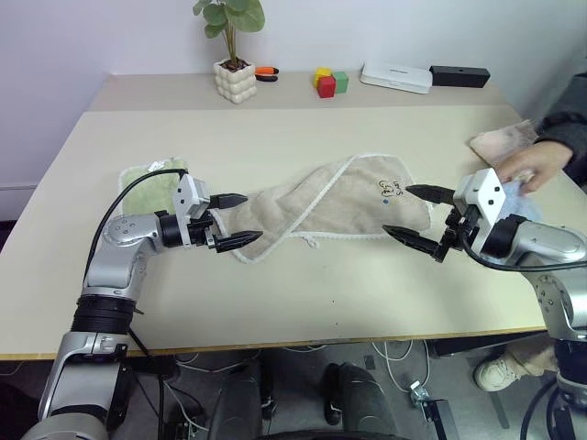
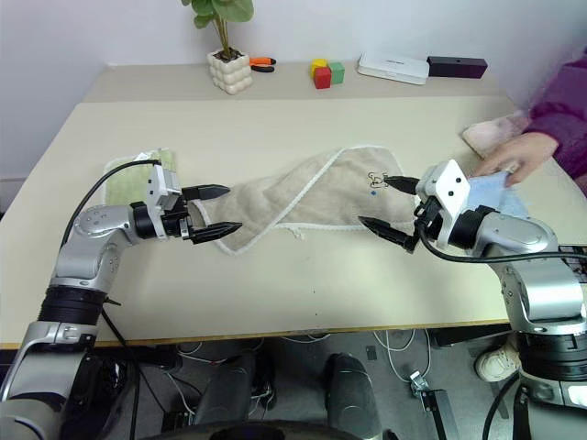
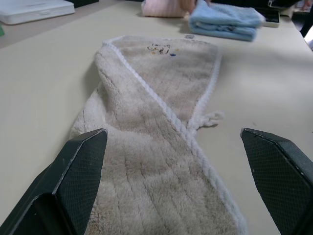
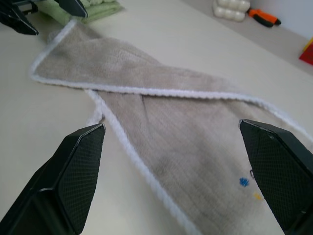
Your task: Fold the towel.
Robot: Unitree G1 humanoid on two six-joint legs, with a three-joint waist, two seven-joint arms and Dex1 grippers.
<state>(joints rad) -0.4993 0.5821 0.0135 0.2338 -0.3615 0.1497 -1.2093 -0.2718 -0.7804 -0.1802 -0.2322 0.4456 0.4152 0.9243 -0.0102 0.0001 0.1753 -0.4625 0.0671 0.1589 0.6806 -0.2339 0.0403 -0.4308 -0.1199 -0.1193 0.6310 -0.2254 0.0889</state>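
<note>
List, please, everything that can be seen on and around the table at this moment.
Long beige terry-cloth towel: one, white-edged, twisted, mid-table between the grippers.
Green folded cloth: one, behind the left gripper.
Pink cloth: one, table's right edge.
Light blue folded cloth: one, beside the pink cloth.
Potted plant in white pot: one, far edge.
Orange-handled tool: one, beside the pot.
Toy blocks: yellow, red, green, far edge.
White flat box: one, far edge.
Black box: one, beside it.
Person's hand: one, on the cloths.
Left gripper: open.
Right gripper: open.
</note>
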